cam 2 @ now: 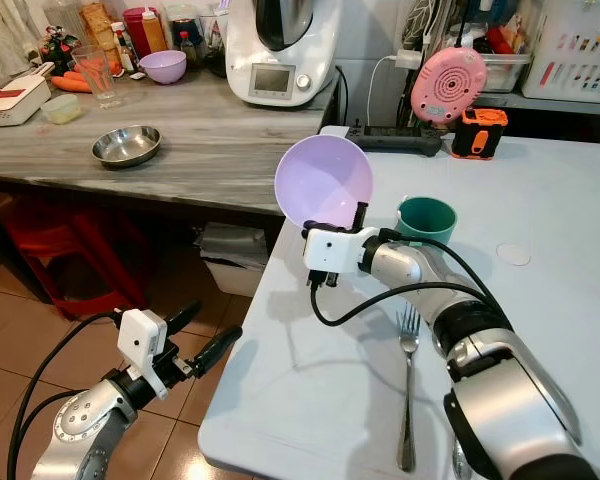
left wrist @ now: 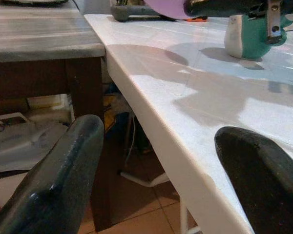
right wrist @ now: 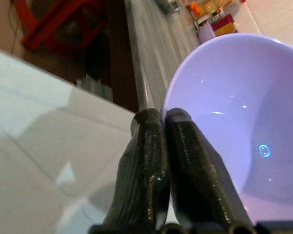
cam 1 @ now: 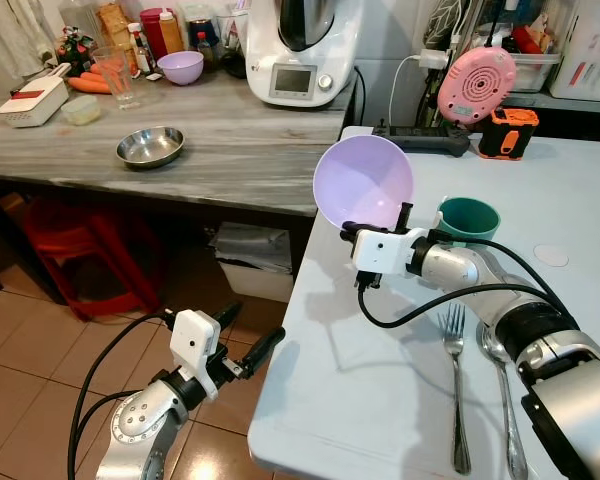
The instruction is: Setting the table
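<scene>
A large purple bowl [cam 1: 363, 181] hangs tilted on edge above the white table [cam 1: 370, 390], its hollow facing me. My right gripper [cam 1: 404, 214] is shut on the bowl's rim [right wrist: 164, 105], just left of a teal mug [cam 1: 468, 219]. A fork [cam 1: 456, 385] and a spoon [cam 1: 502, 395] lie side by side near the table's front edge. My left gripper [cam 1: 244, 334] is open, low beside the table's left edge, above the tiled floor; in the left wrist view its fingers [left wrist: 63, 175] frame the table edge [left wrist: 156, 126].
A grey wooden counter [cam 1: 230, 150] at left holds a steel bowl [cam 1: 150, 146], a small purple bowl [cam 1: 181, 67], a glass [cam 1: 113, 74] and a white appliance [cam 1: 302, 50]. A power strip [cam 1: 420, 136], pink disc [cam 1: 476, 84] and orange device [cam 1: 507, 132] stand at the table's back.
</scene>
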### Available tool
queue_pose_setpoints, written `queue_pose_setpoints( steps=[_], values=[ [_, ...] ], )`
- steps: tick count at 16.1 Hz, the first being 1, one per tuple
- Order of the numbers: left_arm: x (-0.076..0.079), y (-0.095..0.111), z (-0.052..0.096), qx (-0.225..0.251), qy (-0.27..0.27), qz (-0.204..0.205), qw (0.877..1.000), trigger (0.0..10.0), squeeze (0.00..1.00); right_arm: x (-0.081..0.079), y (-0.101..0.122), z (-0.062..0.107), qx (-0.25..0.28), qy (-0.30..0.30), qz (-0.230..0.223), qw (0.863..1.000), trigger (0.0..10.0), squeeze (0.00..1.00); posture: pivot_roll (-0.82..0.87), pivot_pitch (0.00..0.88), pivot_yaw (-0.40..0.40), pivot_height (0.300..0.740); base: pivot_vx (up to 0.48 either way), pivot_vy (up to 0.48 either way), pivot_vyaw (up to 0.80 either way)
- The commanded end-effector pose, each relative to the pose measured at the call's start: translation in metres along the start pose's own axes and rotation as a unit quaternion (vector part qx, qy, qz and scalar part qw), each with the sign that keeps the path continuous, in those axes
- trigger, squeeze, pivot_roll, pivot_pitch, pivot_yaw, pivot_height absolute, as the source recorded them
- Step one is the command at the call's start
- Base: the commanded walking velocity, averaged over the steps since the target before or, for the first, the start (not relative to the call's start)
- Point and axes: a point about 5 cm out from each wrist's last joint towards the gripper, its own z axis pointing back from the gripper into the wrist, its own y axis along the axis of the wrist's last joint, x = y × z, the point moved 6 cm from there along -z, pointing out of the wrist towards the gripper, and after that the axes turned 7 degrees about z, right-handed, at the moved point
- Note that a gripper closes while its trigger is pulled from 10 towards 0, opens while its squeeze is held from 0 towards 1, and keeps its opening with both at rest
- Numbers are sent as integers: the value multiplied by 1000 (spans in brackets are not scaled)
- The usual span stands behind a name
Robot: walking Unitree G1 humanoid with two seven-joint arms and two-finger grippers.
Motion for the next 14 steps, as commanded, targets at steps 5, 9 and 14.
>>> queue_pose_setpoints(
  steps=[5,9,14],
  values=[
    [-53,37,-14,51,152,-31,987,10000,0,5,27,20,28,-163,-102,981,10000,0,-56,2,81,740,0,0,0],
    [-60,36,-12,53,177,-35,982,10000,0,5,36,30,9,-176,-116,977,10000,0,-51,5,81,740,0,0,0],
    [-64,34,-10,52,184,-23,981,10000,0,0,47,37,14,-187,-151,970,10000,0,-57,11,87,740,0,0,0]
  ],
)
